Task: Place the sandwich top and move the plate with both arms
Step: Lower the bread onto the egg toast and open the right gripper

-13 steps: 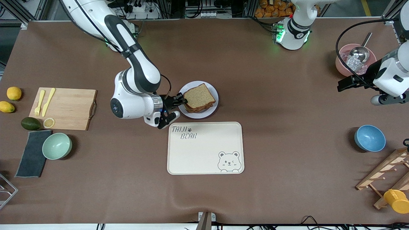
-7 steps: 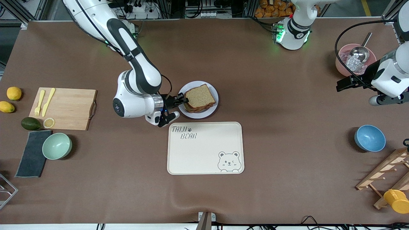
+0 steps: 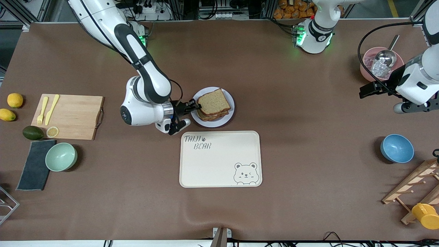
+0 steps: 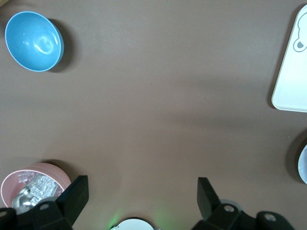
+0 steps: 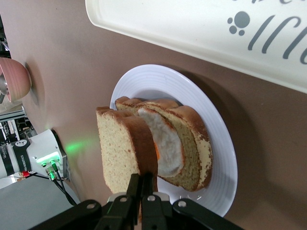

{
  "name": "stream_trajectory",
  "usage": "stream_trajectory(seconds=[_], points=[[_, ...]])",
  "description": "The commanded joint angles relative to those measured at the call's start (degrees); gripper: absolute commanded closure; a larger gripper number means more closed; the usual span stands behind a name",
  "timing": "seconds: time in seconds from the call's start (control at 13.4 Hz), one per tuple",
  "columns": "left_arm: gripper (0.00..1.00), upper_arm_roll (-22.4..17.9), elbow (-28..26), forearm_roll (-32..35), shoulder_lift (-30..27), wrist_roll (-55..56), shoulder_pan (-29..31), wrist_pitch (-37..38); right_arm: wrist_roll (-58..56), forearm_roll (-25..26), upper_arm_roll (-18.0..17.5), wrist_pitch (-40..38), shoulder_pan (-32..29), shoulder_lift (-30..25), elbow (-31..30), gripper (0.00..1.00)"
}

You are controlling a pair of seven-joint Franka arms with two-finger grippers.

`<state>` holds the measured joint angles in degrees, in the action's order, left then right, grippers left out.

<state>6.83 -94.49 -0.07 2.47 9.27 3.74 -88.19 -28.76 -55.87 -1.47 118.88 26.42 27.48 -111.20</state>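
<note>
Brown table: bare surface lies between the tray and the left arm's end, and nearer the front camera than the tray.

Cream bear-print tray: sits just beside the plate, on its camera side, apart from it.

Wooden cutting board: toward the right arm's end, carrying a yellow fork and knife; lemons, an avocado, a mint-green bowl and a dark cloth lie around it.

Plate: near the table's middle, holding the lower bread slice with fried egg.

Pink bowl with metal scoop, blue bowl, wooden rack and yellow cup: all at the left arm's end, well apart from the plate.

Sandwich top: tilted above the egg slice, one crust edge pinched.

Right gripper: at the plate's edge toward the right arm's end, fingers clamped on the sandwich top's crust.

Left gripper: fingers spread wide, holding nothing, over bare table just beside the pink bowl; this arm waits.
</note>
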Motion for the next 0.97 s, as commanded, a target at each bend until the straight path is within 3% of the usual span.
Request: stream_trajectory(seconds=[0.0,0.37,0.45,0.52,0.6,0.89], points=[[0.00,0.1,-1.8,-1.3,-1.2,0.9,0.0,-2.0,-1.5,-1.6,-0.1,0.3,-0.7,0.0,-0.6,1.00],[0.00,0.1,-1.6,-1.3,-0.7,1.0,0.0,-3.7,-2.1,-1.6,-0.1,0.0,-1.8,0.7,-0.6,1.00],[0.00,0.1,-1.5,-1.3,-0.6,0.9,0.0,-4.4,-2.1,-1.6,-0.1,0.0,-1.8,0.8,-0.6,0.77],[0.00,0.1,-1.5,-1.3,-0.6,0.9,0.0,-4.4,-2.1,-1.6,-0.1,0.0,-1.8,0.9,-0.6,0.06],[0.00,0.1,-1.7,-1.3,-0.6,1.0,-0.1,-4.5,-2.1,-1.6,-0.1,0.0,-1.8,0.8,-0.6,0.00],[0.00,0.1,-1.7,-1.3,-0.6,1.0,-0.1,-4.5,-1.4,-1.6,-0.1,-0.5,-1.9,-0.1,-0.6,0.00]])
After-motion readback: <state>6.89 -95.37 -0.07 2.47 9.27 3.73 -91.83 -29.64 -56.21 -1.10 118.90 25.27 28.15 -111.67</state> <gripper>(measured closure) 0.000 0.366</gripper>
